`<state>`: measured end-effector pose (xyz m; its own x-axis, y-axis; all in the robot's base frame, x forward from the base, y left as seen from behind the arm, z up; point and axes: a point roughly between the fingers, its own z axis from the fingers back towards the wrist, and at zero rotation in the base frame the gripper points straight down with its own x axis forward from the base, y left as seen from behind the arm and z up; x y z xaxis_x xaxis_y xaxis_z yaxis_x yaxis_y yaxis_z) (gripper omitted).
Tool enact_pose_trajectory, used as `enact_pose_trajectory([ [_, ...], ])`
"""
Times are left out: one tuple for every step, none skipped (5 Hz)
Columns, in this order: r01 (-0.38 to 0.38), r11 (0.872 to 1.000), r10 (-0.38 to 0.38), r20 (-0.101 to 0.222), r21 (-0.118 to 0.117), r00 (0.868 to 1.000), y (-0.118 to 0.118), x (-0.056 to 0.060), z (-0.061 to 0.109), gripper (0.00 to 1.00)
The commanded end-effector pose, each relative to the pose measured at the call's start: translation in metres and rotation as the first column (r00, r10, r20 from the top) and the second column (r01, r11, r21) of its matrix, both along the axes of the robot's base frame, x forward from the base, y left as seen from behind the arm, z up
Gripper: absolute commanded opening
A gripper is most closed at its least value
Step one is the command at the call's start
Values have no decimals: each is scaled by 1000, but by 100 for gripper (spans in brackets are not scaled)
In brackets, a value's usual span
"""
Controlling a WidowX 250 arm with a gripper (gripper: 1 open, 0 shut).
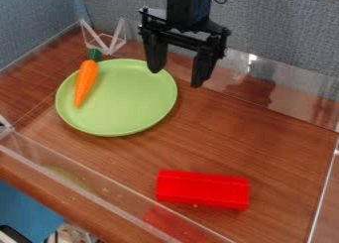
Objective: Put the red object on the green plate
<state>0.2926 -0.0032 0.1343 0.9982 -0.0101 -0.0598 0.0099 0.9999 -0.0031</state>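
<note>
Nearest the camera, the red object (203, 189) lies flat on the wooden tabletop (265, 138), a smooth-looking brick shape with rounded corners, long side running left to right. Nothing touches it. I read the job as still at its opening step: approach not yet made, pickup not yet done.

Mid-scene left, the green plate (119, 106) sits round and shallow, matte lime. An orange carrot (85, 80) with a green top rests across its left part, so the right half is bare.

Farther back, my gripper (180, 61) hangs pointing down above the plate's far right edge, black fingers spread wide, empty. It is well apart from the block.

Next move, as I judge it: travel toward the camera, drop over the block, and close across its short width.

Clear acrylic walls (284, 73) ring the table; glare on them.
</note>
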Motion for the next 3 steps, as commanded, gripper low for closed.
enact_pose_trajectory([
  [140, 990, -141, -25, -6, 990, -8, -19, -12, 100],
  [302, 953, -302, -32, -9, 953, -17, -60, -26, 100],
  [420, 908, -420, -5, 1, 908, -23, -84, -39, 100],
])
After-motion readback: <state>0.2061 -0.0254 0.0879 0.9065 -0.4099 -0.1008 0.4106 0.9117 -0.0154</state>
